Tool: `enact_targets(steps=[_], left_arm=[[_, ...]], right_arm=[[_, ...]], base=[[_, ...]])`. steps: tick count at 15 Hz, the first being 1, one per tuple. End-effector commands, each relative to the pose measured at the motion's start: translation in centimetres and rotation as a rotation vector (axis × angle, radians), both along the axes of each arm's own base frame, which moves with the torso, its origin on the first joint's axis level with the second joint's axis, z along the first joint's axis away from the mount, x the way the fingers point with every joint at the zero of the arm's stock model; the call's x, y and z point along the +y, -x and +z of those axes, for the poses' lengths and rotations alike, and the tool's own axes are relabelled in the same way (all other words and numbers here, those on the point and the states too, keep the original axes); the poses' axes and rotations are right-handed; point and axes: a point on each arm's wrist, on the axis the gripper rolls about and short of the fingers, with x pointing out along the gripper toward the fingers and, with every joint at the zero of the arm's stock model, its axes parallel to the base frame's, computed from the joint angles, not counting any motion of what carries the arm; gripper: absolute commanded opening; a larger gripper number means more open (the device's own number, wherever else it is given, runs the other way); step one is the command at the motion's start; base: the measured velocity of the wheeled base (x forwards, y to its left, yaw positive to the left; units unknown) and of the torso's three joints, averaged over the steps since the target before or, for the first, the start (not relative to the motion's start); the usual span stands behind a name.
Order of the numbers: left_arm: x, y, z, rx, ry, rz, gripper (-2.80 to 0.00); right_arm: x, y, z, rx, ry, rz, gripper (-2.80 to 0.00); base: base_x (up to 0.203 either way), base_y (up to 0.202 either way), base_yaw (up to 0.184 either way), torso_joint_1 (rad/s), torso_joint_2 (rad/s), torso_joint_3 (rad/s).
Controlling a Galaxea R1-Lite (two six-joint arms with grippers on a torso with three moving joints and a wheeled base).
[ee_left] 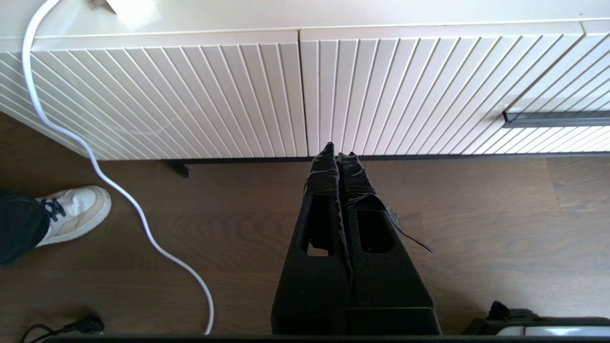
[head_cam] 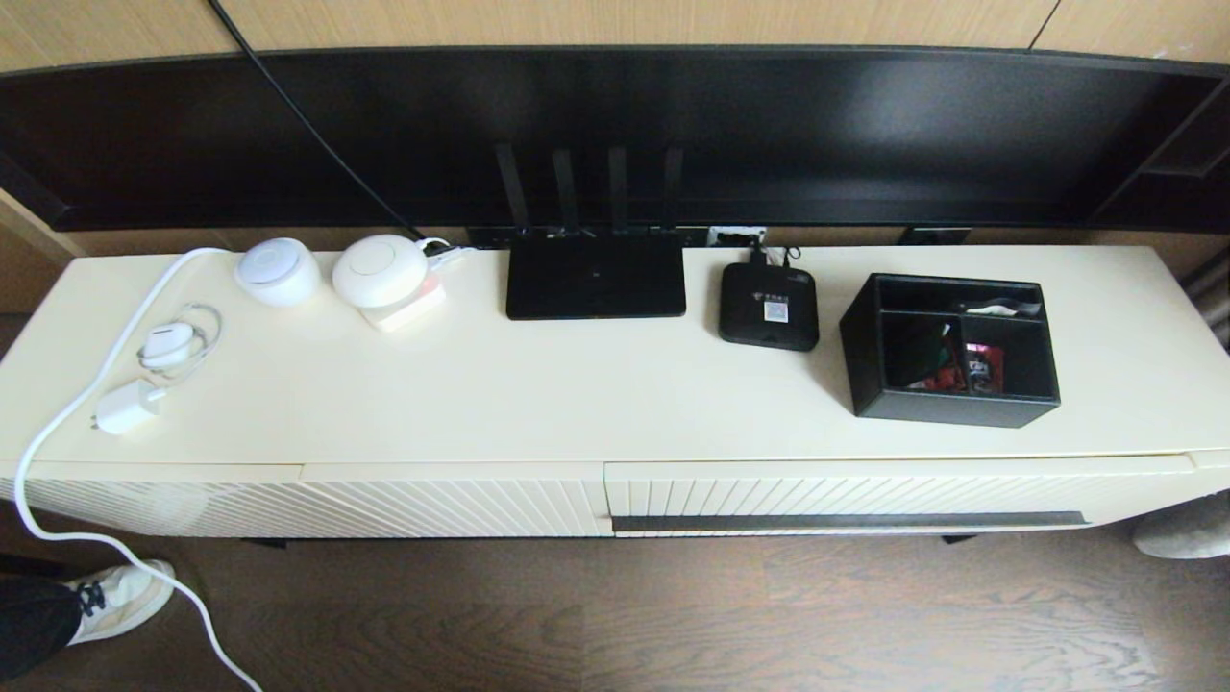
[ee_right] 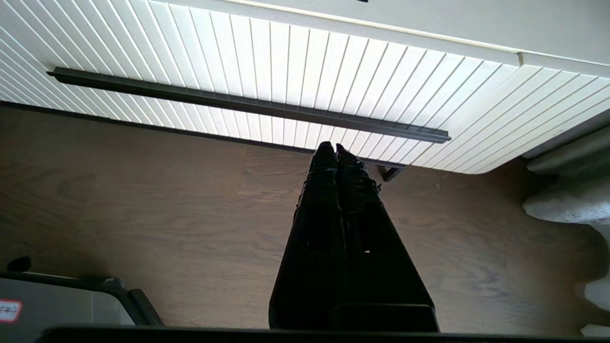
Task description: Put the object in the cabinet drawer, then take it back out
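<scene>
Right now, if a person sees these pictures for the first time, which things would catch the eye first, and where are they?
Probably the black organizer box with red packets inside, on the right part of the cream cabinet top, with a flat black router further left. Below the box, the ribbed cabinet drawer is closed. Both the left gripper and the right gripper are shut, low before the cabinet front.

Matt black organizer box point(head_cam: 951, 351); smooth cream cabinet top point(head_cam: 577, 384); wood-grain floor point(head_cam: 673, 615).

Head cam looks forward and down from above, taking in the whole cabinet top point(head_cam: 577, 404) and its ribbed front. Both wrist cams sit low over the floor point(ee_left: 476, 228), facing the front close-up. All three share the drawer handle strip point(head_cam: 846, 521).
</scene>
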Motion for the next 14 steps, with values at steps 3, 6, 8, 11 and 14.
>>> enact_targets(steps=[3,6,8,11,14], left_arm=[[0.00,-0.01,0.00,0.002,0.000,0.000,-2.80],[0.00,0.00,0.01,0.001,0.000,0.000,-2.80],[0.00,-0.01,0.00,0.002,0.000,0.000,-2.80],[0.00,-0.01,0.00,0.002,0.000,0.000,-2.80],[0.00,0.00,0.04,0.000,0.000,0.000,-2.80]], right_arm=[[0.00,-0.03,-0.09,0.011,0.002,0.000,-2.80],[0.00,-0.03,-0.12,0.014,0.002,-0.002,-2.80],[0.01,-0.04,-0.17,0.017,0.004,0.000,-2.80],[0.01,-0.03,-0.11,0.013,0.002,0.003,-2.80],[0.01,-0.03,-0.10,0.012,0.002,0.002,-2.80]], base=[[0.000,0.000,0.000,0.000,0.00,0.000],[0.000,0.000,0.000,0.000,0.00,0.000],[0.000,0.000,0.000,0.000,0.00,0.000],[0.000,0.000,0.000,0.000,0.00,0.000],[0.000,0.000,0.000,0.000,0.00,0.000]])
